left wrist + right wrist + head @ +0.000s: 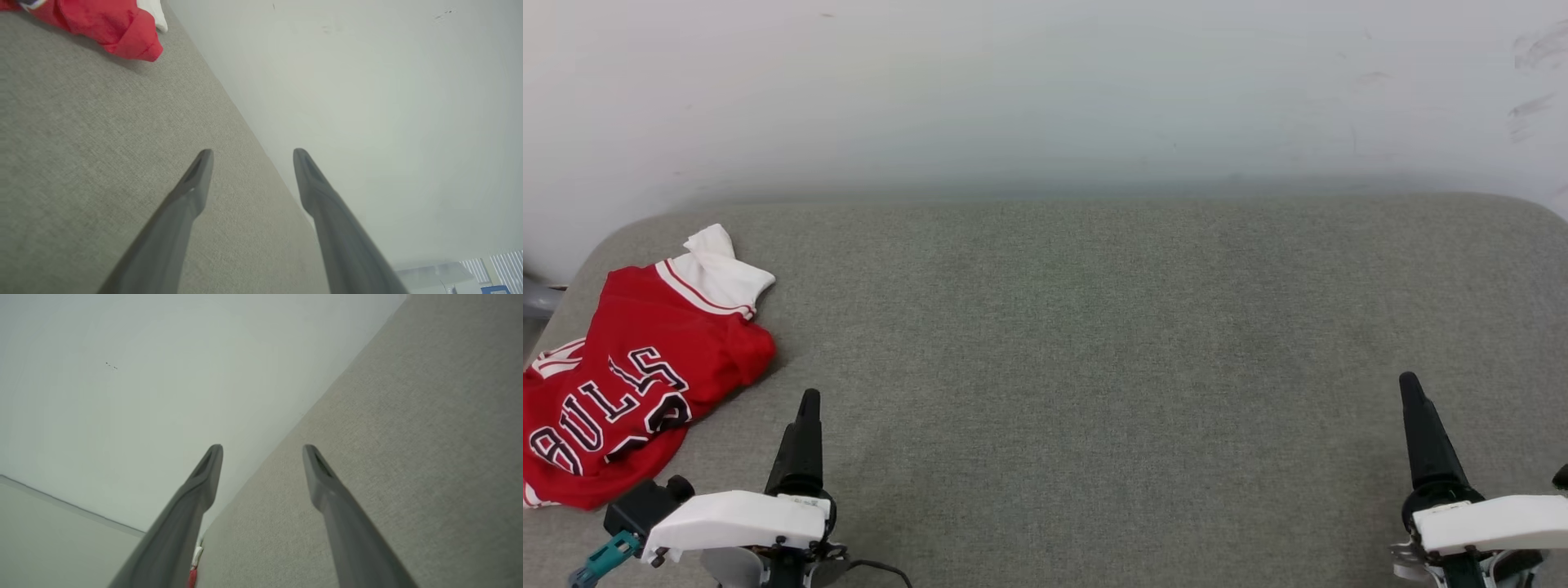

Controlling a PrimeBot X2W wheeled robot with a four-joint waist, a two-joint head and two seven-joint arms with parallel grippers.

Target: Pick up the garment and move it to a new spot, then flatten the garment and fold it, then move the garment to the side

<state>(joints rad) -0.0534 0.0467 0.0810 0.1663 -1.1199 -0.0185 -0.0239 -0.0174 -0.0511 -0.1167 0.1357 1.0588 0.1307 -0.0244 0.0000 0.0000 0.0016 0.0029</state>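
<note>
— Pincers: how are they set?
— Both are spread wide, and nothing is held. The left pincer (251,157) and the right pincer (261,453) are kept well above the bare grey desk (1094,327), pointed toward the wall (1045,98), presumably so a reach can be begun.
— And the shirt?
— The shirt (645,367) is left bunched at the desk's far left edge, near the left pincer, lettering up, one white sleeve sticking out. Nothing looks flattened or folded, so the pickup is judged not yet done.

left gripper (807,407), two long dark tapered fingers on white wrist housing: lower left of head view, pointing up-frame, jaws spread wide, empty | right gripper (1413,394), same build: lower right, pointing up-frame, jaws spread wide, empty
</note>
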